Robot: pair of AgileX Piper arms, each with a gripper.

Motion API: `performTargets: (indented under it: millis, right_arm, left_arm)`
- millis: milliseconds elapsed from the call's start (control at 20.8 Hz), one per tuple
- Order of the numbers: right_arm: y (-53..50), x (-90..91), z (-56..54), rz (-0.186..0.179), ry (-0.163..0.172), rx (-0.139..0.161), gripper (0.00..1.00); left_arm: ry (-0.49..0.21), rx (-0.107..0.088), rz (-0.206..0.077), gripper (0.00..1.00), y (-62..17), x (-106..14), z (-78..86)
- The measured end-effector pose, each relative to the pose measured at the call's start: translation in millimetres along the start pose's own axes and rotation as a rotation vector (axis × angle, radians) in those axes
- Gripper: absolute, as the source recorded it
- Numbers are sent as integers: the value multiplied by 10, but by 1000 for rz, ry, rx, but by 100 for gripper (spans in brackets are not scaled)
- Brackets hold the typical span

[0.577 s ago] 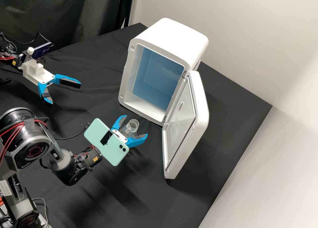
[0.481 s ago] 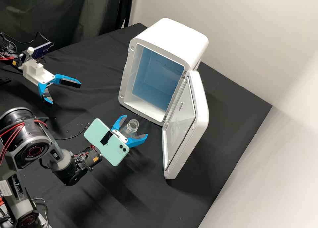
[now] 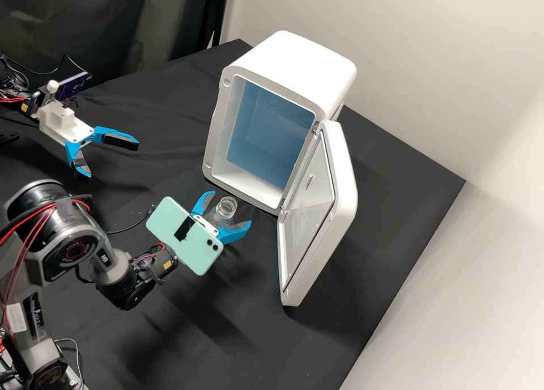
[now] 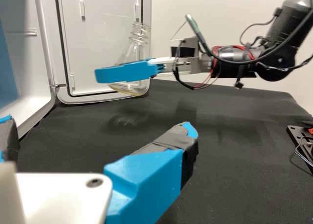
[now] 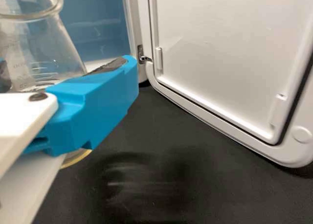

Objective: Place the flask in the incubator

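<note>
A black bench (image 3: 396,169) carries a white incubator (image 3: 294,67). Its door (image 3: 340,186) is swung wide, and its blue-lined chamber holds nothing that I can see. My right gripper (image 3: 226,213) is clamped on a clear conical flask (image 5: 34,43). I carry it upright just off the bench, right in front of the chamber's lower sill and beside the open door. The flask looks empty. My left gripper (image 3: 110,157) hangs well apart, fingers spread, holding nothing. Risks, as I judge them: the smooth sloping glass could slide down through my fingers. Carried too low, the base could strike the sill. Swung wide, my outer finger could knock the door.
</note>
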Motion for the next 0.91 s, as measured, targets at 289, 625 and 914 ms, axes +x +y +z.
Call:
performTargets:
  millis: [289, 625, 914]
  right_arm:
    - [-13, 484, -90, 56, 30, -29, 0]
    - [82, 979, -205, 104, 73, -56, 0]
    - [163, 1269, -340, 105, 70, -47, 0]
  left_arm:
    - [0, 0, 0, 100, 0, 0, 0]
    - [-2, 0, 0, 100, -1, 3, 6]
    - [-10, 0, -2, 100, -6, 13, 25]
